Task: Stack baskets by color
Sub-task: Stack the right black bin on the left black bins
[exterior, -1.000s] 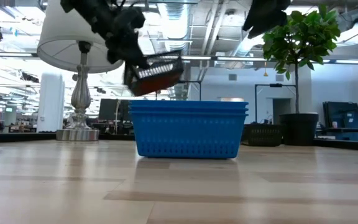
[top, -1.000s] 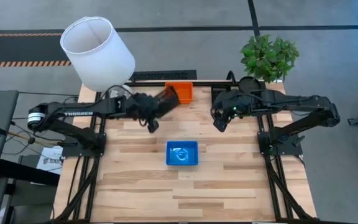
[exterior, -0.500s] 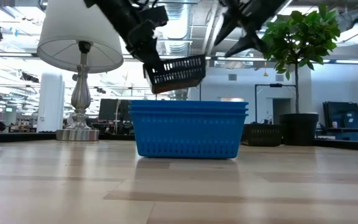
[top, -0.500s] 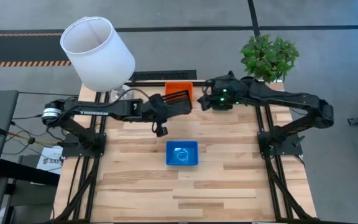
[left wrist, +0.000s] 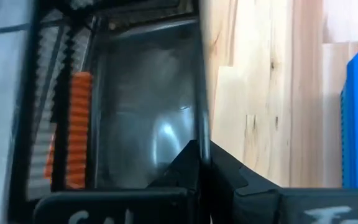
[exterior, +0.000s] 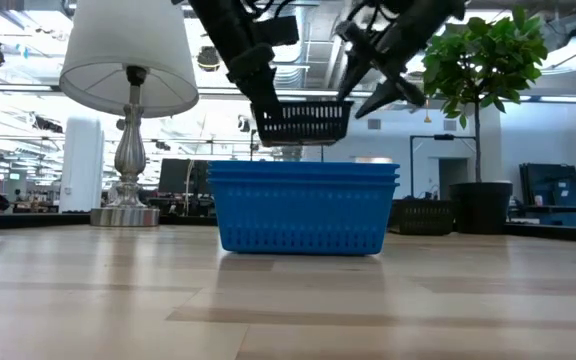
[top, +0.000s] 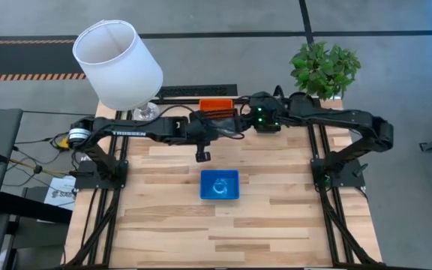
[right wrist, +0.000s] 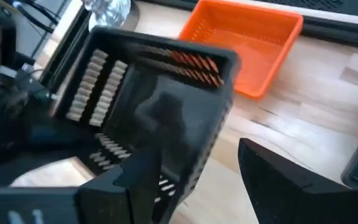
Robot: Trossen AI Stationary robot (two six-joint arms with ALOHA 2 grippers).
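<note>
A black basket point(exterior: 303, 122) hangs level in the air above the far middle of the table, with my left gripper point(left wrist: 201, 163) shut on it, reaching in from the table's left. My right gripper point(right wrist: 210, 180) is open at the basket's right end point(top: 237, 120). One of its fingers point(right wrist: 143, 177) shows over the basket's inside and the other point(right wrist: 278, 177) stands outside it. An orange basket point(right wrist: 247, 43) rests on its bottom at the far edge behind. A stack of blue baskets point(top: 220, 184) stands mid-table. My left gripper pinches the rim of the black basket's wall that faces the blue stack point(left wrist: 199, 127), one finger inside the basket and one outside. The fingers slant down from the table's left. The basket is lifted clear, level, its opening up.
A white lampshade point(top: 117, 64) on a silver lamp base stands at the far left corner. A potted plant point(top: 325, 69) stands at the far right corner. Bare wood lies on all sides of the blue stack.
My left gripper has carried the black basket toward the table's right and rolled, so the basket has turned from tilted to level. My right gripper has come down and toward the table's left, up to the basket's right end, rolling as it went.
</note>
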